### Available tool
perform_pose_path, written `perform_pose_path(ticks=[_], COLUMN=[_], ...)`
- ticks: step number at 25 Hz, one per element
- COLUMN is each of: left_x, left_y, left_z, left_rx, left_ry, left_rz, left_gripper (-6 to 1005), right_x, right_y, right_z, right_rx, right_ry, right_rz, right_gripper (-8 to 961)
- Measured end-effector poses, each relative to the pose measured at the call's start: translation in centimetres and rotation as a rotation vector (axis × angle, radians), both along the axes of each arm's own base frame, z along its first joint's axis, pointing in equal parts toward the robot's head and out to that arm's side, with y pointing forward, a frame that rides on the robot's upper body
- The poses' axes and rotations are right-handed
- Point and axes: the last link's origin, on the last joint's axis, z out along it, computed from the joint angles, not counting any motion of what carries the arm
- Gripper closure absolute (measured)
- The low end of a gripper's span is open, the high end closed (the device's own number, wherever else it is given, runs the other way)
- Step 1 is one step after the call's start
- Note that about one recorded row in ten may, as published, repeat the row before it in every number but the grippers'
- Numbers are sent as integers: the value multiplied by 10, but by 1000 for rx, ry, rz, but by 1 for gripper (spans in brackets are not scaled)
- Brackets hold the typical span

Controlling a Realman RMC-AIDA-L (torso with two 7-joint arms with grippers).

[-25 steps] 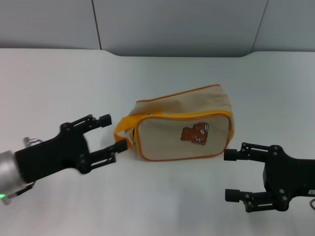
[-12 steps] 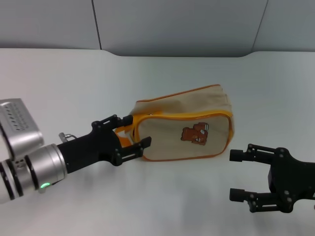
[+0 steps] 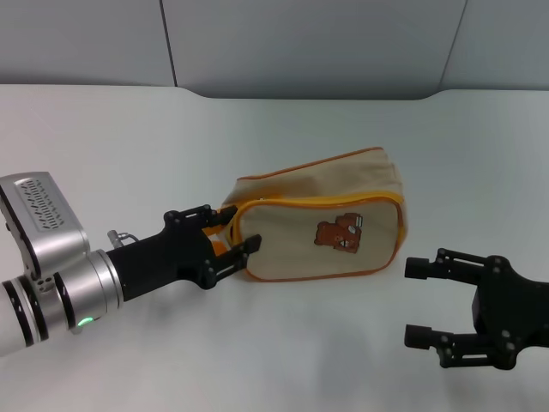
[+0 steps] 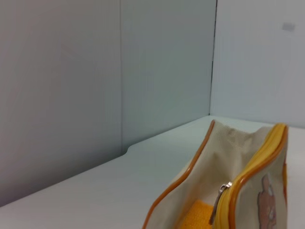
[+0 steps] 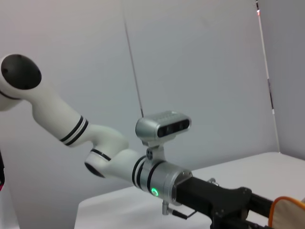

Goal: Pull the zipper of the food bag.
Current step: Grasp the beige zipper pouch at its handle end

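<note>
The food bag, beige canvas with orange piping and a brown bear patch, lies on the white table. Its orange-yellow zipper runs along the top front edge. My left gripper is open at the bag's left end, one finger on each side of the orange strap loop. The left wrist view shows the silver pull tab close up on the zipper line. My right gripper is open and empty, just right of the bag and nearer the front.
Grey wall panels rise behind the table's far edge. The right wrist view shows my left arm reaching to the bag's corner. Bare table lies behind and to the left of the bag.
My left gripper moved down and right at the bag's left end and now straddles the strap. My right gripper drew back slightly right. The bag stayed put.
</note>
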Motion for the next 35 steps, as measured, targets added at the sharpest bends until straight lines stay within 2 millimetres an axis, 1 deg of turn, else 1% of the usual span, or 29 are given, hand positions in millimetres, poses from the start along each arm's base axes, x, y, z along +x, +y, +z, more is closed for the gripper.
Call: perform_pose_path(ticks=[2, 7, 10, 13, 15, 16, 17, 19, 20, 21, 22, 24, 25, 26, 27, 29, 30, 31, 32, 33, 35], left_x=[-1, 0, 2, 3, 8, 8, 10, 12, 18, 18, 21, 27, 34, 34, 40, 42, 47, 47, 51, 51, 55], left_y=[0, 0, -1, -2, -4, -4, -5, -5, -4, -4, -3, -1, 1, 1, 3, 3, 4, 4, 5, 5, 6], left_z=[0, -1, 0, 0, 2, 2, 2, 2, 3, 3, 3, 4, 5, 5, 6, 7, 8, 8, 10, 10, 14], left_rx=[0, -5, -6, -1, 24, 24, 49, 62, 93, 93, 108, 140, 171, 171, 195, 203, 224, 224, 234, 234, 240], left_ry=[5, 3, -4, -5, 8, 8, 25, 35, 55, 55, 65, 84, 98, 98, 110, 115, 128, 128, 128, 128, 118], left_rz=[3, -1, -13, -36, -114, -114, -174, -207, -283, -283, -319, -392, -463, -463, -530, -556, -618, -618, -648, -648, -684], left_gripper=[296, 513, 706, 740, 763, 767, 771, 779, 783, 787, 791, 799, 803, 807, 811, 828, 837, 845, 854, 863, 880], right_x=[0, 1, 1, 1, 1, 1, 1, 1, 0, 0, 0, -1, -1, -1, -1, -1, -1, -1, 0, 0, -1], right_y=[0, 0, 2, 3, 4, 4, 6, 7, 8, 8, 9, 9, 9, 9, 11, 12, 14, 14, 17, 17, 24], right_z=[0, 4, 5, 8, 13, 13, 19, 22, 27, 27, 30, 33, 35, 35, 39, 41, 46, 46, 52, 52, 57], right_rx=[0, -2, 5, 19, 44, 44, 68, 78, 98, 98, 106, 111, 116, 116, 132, 141, 179, 179, 232, 232, 319], right_ry=[2, 2, 7, 17, 50, 50, 79, 93, 118, 118, 130, 139, 133, 133, 119, 115, 103, 103, 96, 96, 84], right_rz=[0, -4, -11, -18, -35, -35, -57, -69, -85, -85, -88, -82, -73, -73, -63, -59, -51, -51, -39, -39, -7], right_gripper=[191, 200, 206, 211, 215, 217, 219, 223, 225, 226, 228, 232, 234, 236, 238, 242, 243, 245, 247, 249, 253])
